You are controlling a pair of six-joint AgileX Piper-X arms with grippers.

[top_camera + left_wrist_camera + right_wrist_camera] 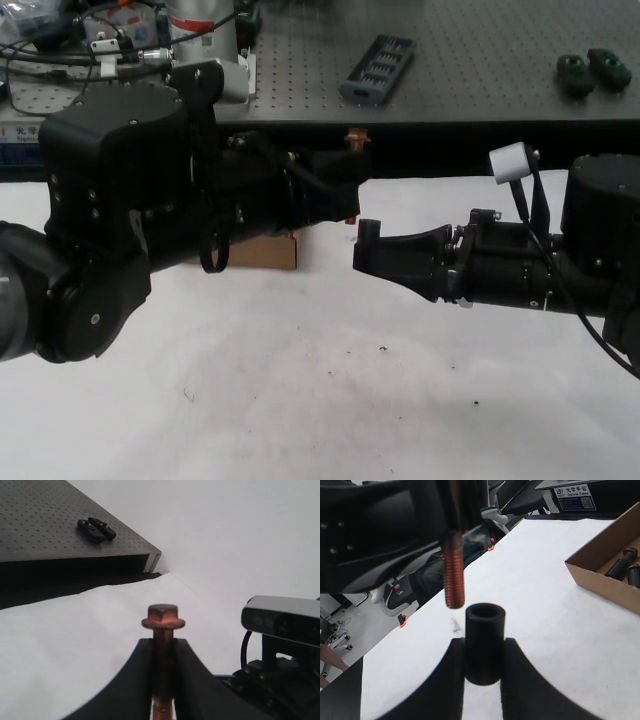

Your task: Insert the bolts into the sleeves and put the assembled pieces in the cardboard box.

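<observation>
Copper bolt (163, 655), thread end cut off, in left gripper (163, 642)

The left arm (110, 220) hides most of the cardboard box (262, 252) in the high view, and of the bolt (353, 137) just the head and the tip show. The left gripper's fingers (142, 672) cover its shank, the tip cut off at the left wrist view's edge. The right gripper's fingers (520, 680) hide the sleeve (485, 630) base; the box runs off the edge there

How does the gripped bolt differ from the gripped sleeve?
The bolt is copper-coloured; the sleeve is black. The bolt's shank is threaded, the sleeve smooth and hollow. The bolt looks slimmer than the sleeve. Both are clamped: bolt in the left gripper, sleeve in the right gripper.
</observation>
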